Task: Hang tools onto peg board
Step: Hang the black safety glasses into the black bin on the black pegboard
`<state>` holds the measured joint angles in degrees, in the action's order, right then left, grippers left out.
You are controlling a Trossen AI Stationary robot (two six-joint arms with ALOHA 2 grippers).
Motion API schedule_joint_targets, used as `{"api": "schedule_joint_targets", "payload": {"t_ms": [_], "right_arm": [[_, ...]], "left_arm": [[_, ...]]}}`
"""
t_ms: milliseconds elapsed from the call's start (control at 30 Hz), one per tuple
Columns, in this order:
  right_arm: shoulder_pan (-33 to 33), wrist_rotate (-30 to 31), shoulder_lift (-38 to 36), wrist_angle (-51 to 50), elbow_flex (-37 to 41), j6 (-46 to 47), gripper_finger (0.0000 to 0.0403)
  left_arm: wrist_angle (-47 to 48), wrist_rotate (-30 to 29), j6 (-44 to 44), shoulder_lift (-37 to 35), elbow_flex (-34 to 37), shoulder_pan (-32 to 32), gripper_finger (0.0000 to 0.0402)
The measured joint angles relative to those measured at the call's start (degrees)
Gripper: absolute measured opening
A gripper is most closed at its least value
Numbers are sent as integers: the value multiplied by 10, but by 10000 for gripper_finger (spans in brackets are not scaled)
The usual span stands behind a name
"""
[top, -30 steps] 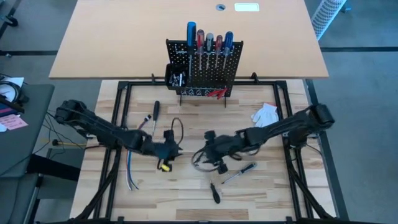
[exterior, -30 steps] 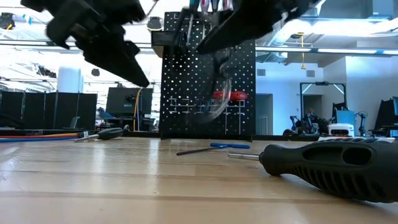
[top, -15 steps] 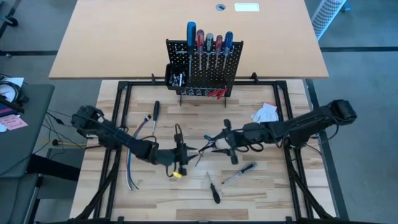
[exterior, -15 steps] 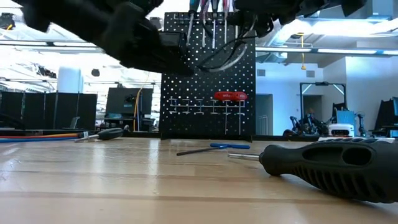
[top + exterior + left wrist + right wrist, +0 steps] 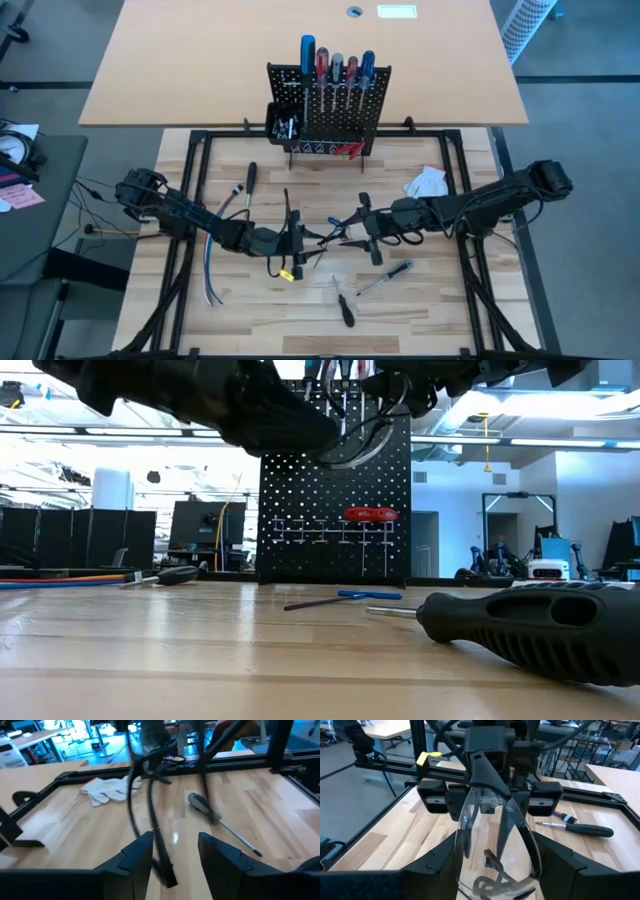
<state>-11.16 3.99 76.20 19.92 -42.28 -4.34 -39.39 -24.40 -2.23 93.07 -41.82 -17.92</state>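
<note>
A pair of clear safety glasses [image 5: 470,827] with black temple arms is held in the air between my two grippers over the table's middle [image 5: 328,233]. My right gripper [image 5: 347,232] is shut on them. My left gripper [image 5: 302,240] faces it from the table's left and is open, with one black temple arm [image 5: 159,847] between its fingers; I cannot tell whether it touches. The peg board [image 5: 328,110] stands at the far edge, with screwdrivers in its top rail and red pliers [image 5: 350,150] hanging low on it. My right gripper holds the glasses by the clear lens [image 5: 532,851], which sits between its two fingers [image 5: 559,866]. The fingers come level from the table's right. The glasses are lifted clear of the table, and their temple arms point toward my left gripper.
Lying on the table are a black-handled screwdriver [image 5: 345,308], a blue-and-silver screwdriver [image 5: 386,277], another black screwdriver [image 5: 250,180], a white glove [image 5: 426,182] and loose cables [image 5: 213,272]. A black bin [image 5: 283,120] hangs on the board's left side.
My right gripper has lifted the glasses and carried them a little toward the far right, then held still. My left gripper has gone toward the table's right, up to the glasses, so that a temple arm now lies between its fingers.
</note>
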Motion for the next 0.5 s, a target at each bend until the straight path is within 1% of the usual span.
{"api": "schedule_joint_targets", "payload": {"t_ms": [167, 300, 400, 500], "right_arm": [[0, 5, 0, 7, 0, 3, 210], [0, 8, 0, 19, 0, 4, 211], [0, 11, 0, 20, 0, 8, 212], [0, 11, 0, 17, 0, 14, 218]], "left_arm": [[6, -10, 4, 0, 0, 8, 132], [16, -37, 10, 1, 0, 9, 115], [24, -39, 11, 1, 0, 9, 91], [24, -42, 12, 1, 0, 7, 56]]}}
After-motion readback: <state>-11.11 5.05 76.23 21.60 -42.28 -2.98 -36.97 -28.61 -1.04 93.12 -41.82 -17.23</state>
